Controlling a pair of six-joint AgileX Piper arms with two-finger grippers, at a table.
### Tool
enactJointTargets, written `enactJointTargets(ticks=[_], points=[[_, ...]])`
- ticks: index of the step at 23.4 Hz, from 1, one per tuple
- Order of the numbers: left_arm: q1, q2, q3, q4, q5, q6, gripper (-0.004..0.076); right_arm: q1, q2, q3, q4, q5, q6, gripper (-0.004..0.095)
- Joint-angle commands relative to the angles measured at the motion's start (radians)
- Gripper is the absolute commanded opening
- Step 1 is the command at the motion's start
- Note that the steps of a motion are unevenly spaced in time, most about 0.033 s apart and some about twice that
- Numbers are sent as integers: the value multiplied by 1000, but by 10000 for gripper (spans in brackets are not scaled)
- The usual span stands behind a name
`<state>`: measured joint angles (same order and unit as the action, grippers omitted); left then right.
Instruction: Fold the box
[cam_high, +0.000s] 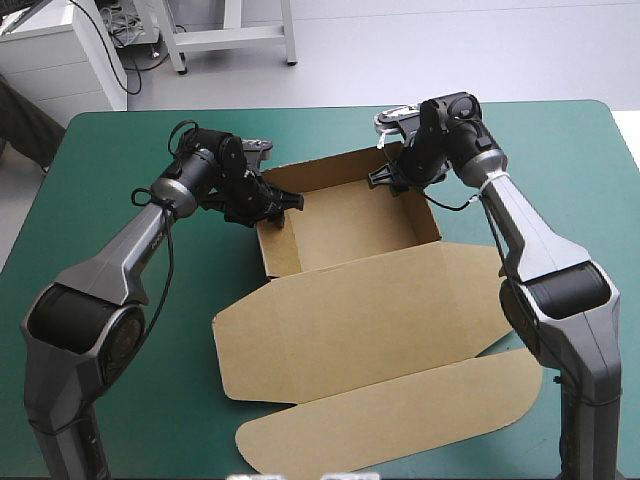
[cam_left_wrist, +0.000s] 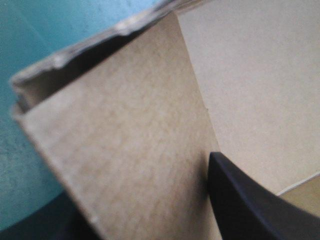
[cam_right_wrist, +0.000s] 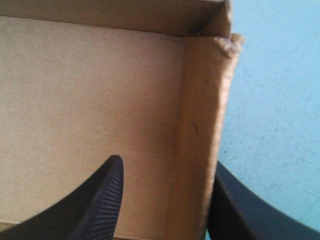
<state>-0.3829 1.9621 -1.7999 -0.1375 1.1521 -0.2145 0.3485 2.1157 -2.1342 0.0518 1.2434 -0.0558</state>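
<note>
Brown cut-board box (cam_high: 350, 230), open tray w/ lid (cam_high: 380, 310) flat toward near side, sits mid teal-green desk (cam_high: 120, 150). Left black fingers (cam_left_wrist: 250, 200) spread astride left wall; right black fingers (cam_right_wrist: 95, 205) spread astride right wall (prob. steadying tucked walls).

Plain brown box (cam_high: 360, 330), teal-green cover (cam_high: 560, 150), black claw fingers (cam_right_wrist: 95, 205), one ribbed

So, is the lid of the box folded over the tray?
No, the box is an open tray and its lid lies flat on the teal-green table.
</note>
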Motion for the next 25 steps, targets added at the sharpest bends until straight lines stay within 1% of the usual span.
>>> enactJointTargets(ticks=[1,4,9,13,15,21,23,25], points=[[-9,-56,-41,-28,4,-1,400,-2,-71,-33,-13,11,-12,454],[-9,-56,-57,-24,14,-3,401,-2,-71,-33,-52,11,-12,454],[-9,-56,-83,-26,19,-54,401,-2,-71,-33,-66,11,-12,456],[-9,-56,-137,-17,111,-54,400,-2,-95,-33,-52,11,-12,456],[-9,-56,-172,-17,134,-54,400,-2,-119,-33,-58,11,-5,456],[-9,-66,-282,-19,140,-45,400,-2,-196,-33,-58,11,4,455],[-9,-91,-292,-11,140,-33,388,-2,-212,-33,-60,11,6,455],[-9,-133,-294,28,140,12,349,-2,-228,-33,-65,11,8,455]])
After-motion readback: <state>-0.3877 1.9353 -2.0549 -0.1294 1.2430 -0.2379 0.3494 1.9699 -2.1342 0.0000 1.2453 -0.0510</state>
